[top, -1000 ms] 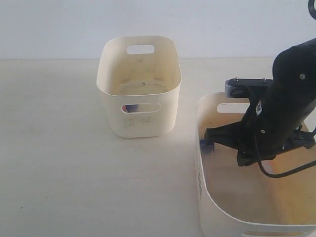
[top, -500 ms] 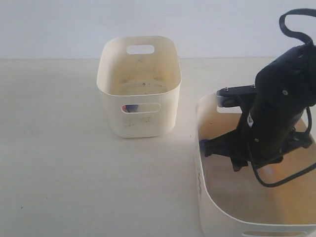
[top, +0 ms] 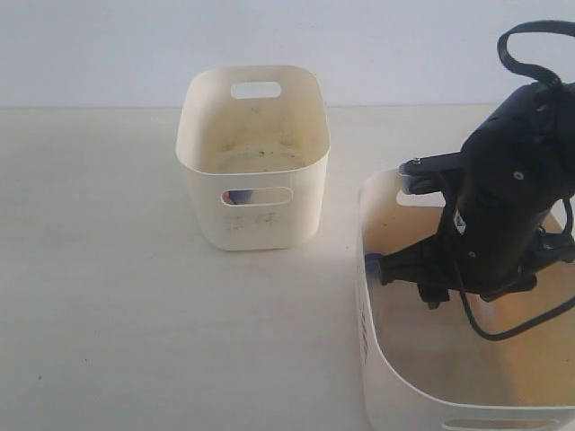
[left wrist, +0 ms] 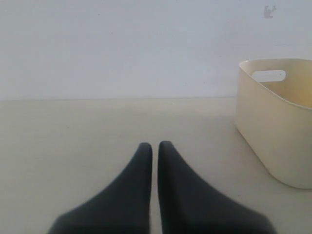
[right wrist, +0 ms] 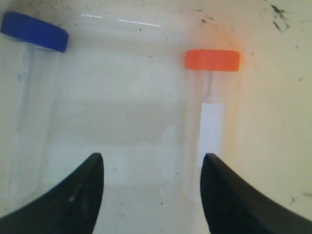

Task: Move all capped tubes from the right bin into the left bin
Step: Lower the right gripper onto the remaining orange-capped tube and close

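Two tubes are lying on the floor of the right bin [right wrist: 131, 97], both pointing their caps away from the right gripper [right wrist: 152, 158]. Its dark fingers [right wrist: 73, 200] are standing well apart, and only bare bin floor is showing between them; they are gripping nothing. The orange-capped tube [right wrist: 210, 122], carrying a white label, is lying along the inner edge of one finger, its far end reaching past the fingertip and its near end hiding behind that finger. The blue-capped tube [right wrist: 29, 97] is lying on the outer side of the other finger, its cap well beyond the tip and its lower part disappearing behind the finger. The two tubes are staying well apart, with the gap between the fingers lying between them.

From the exterior view, the right arm is reaching down inside the right bin, its fingertips sitting low near the bin's wall, with a speck of blue showing just past them.

The left gripper [left wrist: 151, 145] is hovering over the pale table [left wrist: 73, 131], its fingers pressing almost together with only a thin slit between them, holding nothing. The left bin [left wrist: 273, 126] is standing off to one side beyond the fingertips, well apart from them. Something blue and red is showing through its near handle slot [top: 256, 196], too small to name.
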Controlling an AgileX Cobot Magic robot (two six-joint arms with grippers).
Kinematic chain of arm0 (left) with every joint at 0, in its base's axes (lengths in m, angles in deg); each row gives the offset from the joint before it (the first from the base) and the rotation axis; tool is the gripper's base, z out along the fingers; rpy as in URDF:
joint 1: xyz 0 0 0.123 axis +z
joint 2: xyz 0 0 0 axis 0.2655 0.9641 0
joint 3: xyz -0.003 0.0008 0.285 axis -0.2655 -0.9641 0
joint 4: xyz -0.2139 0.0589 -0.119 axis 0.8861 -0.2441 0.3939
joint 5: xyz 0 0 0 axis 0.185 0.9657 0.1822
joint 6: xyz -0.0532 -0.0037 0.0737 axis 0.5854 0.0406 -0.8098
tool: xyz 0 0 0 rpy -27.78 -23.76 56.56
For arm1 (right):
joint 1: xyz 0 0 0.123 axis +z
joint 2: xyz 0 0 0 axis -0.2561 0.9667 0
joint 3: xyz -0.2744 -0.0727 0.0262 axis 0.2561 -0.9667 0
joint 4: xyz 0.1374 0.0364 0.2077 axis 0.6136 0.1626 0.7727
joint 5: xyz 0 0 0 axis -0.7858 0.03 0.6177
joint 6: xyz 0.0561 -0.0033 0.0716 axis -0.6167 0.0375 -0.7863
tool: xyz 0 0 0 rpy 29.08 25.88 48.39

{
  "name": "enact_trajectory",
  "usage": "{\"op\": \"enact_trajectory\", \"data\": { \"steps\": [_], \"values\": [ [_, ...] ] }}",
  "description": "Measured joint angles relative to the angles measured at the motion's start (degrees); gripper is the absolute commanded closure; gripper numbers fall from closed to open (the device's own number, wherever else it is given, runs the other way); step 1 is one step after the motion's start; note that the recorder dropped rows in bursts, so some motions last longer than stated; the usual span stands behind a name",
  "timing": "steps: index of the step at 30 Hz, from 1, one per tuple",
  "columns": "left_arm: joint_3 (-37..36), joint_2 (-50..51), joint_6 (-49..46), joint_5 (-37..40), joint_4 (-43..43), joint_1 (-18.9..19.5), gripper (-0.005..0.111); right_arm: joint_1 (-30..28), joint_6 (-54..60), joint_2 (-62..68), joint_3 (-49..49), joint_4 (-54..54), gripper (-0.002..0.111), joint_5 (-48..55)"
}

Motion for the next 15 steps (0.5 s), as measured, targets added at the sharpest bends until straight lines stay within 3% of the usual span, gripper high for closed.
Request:
{"op": "enact_trajectory", "data": {
  "steps": [13,15],
  "values": [
    [0.0,0.0,0.0,0.0,0.0,0.0,0.103,0.0,0.0,0.0,0.0,0.0,0.055,0.1],
    [0.0,0.0,0.0,0.0,0.0,0.0,0.103,0.0,0.0,0.0,0.0,0.0,0.050,0.1]
  ]
}}
